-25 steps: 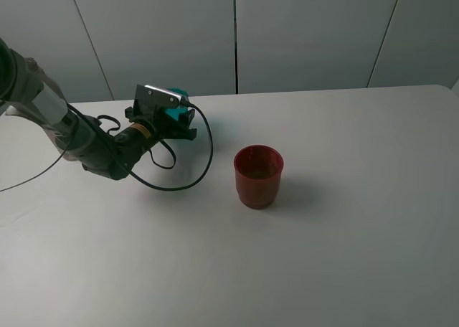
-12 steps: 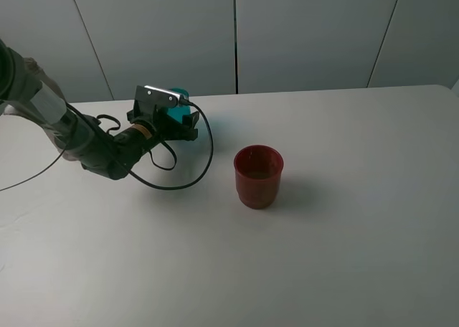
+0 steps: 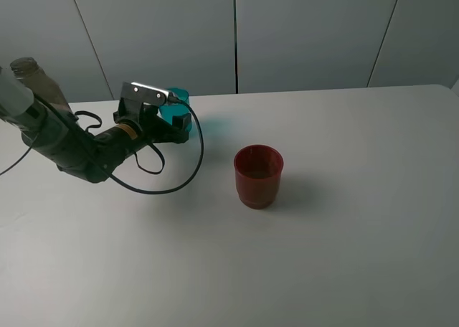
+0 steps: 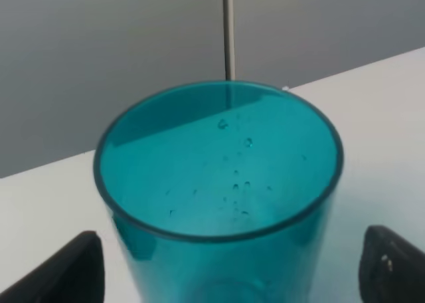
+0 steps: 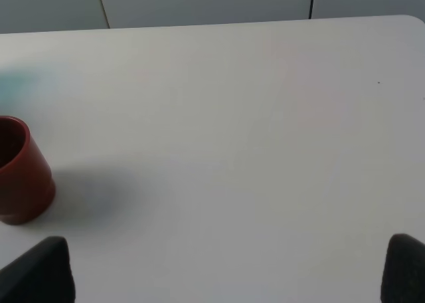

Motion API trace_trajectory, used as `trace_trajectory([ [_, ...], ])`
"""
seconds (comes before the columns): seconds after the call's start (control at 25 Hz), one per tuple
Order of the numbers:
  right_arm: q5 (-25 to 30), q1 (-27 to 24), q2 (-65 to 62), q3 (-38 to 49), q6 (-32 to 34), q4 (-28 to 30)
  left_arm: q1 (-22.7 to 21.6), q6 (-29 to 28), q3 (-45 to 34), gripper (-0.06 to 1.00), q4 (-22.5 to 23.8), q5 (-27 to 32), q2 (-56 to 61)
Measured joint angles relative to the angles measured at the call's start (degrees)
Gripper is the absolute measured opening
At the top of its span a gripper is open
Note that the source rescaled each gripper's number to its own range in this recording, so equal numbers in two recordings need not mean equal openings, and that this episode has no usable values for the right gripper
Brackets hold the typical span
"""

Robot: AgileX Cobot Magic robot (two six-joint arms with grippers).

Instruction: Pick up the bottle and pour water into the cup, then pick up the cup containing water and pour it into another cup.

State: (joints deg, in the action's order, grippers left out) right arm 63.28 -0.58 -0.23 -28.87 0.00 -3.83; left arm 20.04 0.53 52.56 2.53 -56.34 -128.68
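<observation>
Where the white matte table [image 3: 344, 269] meets a grey panelled wall [image 3: 315, 33] with dark vertical seams, the left gripper [image 3: 168, 122] stands spread wide, its black fingers [image 4: 63, 270] apart from the small translucent teal-blue plastic tumbler [image 4: 222, 197] upright between them, droplets inside. The dark red stepped plastic cup [image 3: 258, 176] stands well off to that gripper's inner side. A smoky grey-brown translucent bottle [image 3: 32, 79] shows behind the arm. The right gripper [image 5: 226, 276] is spread over bare table.
</observation>
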Motion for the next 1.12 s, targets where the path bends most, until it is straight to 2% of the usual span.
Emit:
trace_trajectory([
  [0.16,0.0,0.0,0.0,0.0,0.0,0.0,0.0,0.0,-5.29,0.93,0.0,1.33,5.73],
  [0.24,0.0,0.0,0.0,0.0,-0.33,0.0,0.0,0.0,-7.23,0.93,0.0,3.91,8.74],
  [0.44,0.0,0.0,0.0,0.0,0.0,0.0,0.0,-0.1,-11.34,0.94,0.85,14.41,19.62],
  [0.8,0.0,0.0,0.0,0.0,0.0,0.0,0.0,-0.1,-12.89,0.94,3.78,42.22,43.22],
  [1.12,0.0,0.0,0.0,0.0,0.0,0.0,0.0,-0.1,-12.89,0.94,1.95,67.39,66.59],
])
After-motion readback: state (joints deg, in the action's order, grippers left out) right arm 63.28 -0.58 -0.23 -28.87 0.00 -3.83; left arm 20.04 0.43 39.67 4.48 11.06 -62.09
